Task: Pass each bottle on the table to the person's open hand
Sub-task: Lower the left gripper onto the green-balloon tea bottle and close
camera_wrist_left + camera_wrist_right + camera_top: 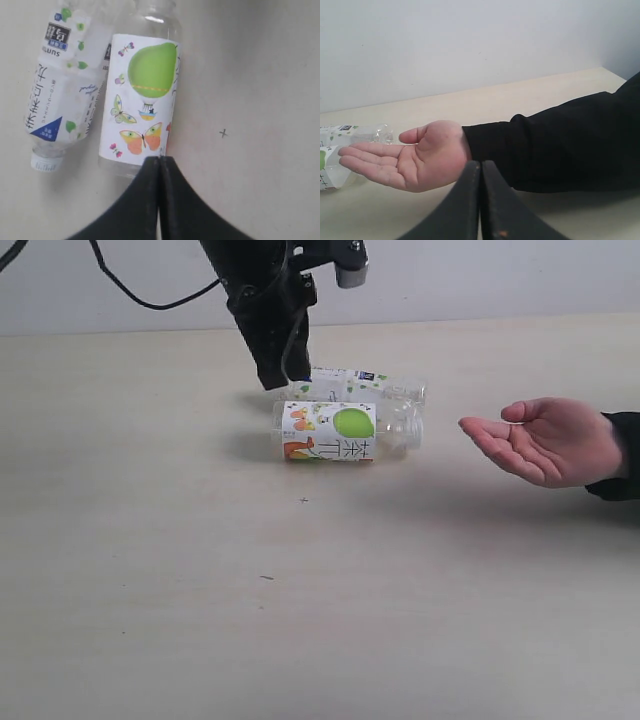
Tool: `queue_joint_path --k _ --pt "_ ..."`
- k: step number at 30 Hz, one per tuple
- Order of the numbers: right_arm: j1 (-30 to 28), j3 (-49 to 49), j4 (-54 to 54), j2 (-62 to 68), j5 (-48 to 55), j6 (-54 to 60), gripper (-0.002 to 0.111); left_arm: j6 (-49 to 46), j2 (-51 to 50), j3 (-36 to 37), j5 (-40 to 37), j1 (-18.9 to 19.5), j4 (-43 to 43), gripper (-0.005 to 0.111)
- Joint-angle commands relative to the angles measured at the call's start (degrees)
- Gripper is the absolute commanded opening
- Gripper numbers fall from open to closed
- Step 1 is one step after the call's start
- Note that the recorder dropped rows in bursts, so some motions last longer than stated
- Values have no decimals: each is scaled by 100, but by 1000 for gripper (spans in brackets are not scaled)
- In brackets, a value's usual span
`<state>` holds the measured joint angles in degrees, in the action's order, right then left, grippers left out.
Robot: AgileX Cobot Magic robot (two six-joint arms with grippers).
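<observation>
The bottles [330, 432] in view number two, both lying on their sides on the counter [200, 620], close to its far edge and about midway along it. The green-fruit bottle [330, 432] lies nearer, its clear neck end towards the hand [545, 440]. The leaf-label bottle [365, 385] lies just behind and alongside it; the left wrist view shows its white cap pointing the opposite way.

The left claw [283, 375] hangs over the bottles' end farthest from the hand, its two fingers [145, 200] pressed together with nothing between them. The tips are well above the green-fruit bottle; they do not touch it.

The right claw [480, 172] is likewise closed and empty, well above the counter beside a black sleeve [560, 145].

One hand is in view, palm up and open, reaching in from the counter's right edge, clear of both bottles.
</observation>
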<state>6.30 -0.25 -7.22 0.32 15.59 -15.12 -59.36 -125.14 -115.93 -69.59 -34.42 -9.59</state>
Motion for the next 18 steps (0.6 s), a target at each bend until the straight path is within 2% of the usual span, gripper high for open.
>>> queue_joint_path --k 1,2,4,5,7,8,10,18 --pt "-27 25 -38 -32 -50 7 0 -353 -182 -67 240 15 -89 1" --pt "-27 25 -38 -32 -50 7 0 -353 -193 -67 377 1 -102 3" --pt "-27 25 -38 -32 -50 7 0 -353 -241 -67 542 1 -195 22" --pt "-27 25 -38 -32 -50 7 0 -353 -280 -67 542 1 -184 41" --pt "-27 25 -38 -32 -50 7 0 -339 -304 -67 554 1 -184 63" --pt "-27 25 -38 -32 -50 7 0 -339 -318 -67 565 1 -184 70" --pt "-27 25 -38 -32 -50 7 0 -339 -371 -67 575 1 -184 74" --pt "-27 25 -38 -32 -50 7 0 -282 -624 -67 869 1 -172 73"
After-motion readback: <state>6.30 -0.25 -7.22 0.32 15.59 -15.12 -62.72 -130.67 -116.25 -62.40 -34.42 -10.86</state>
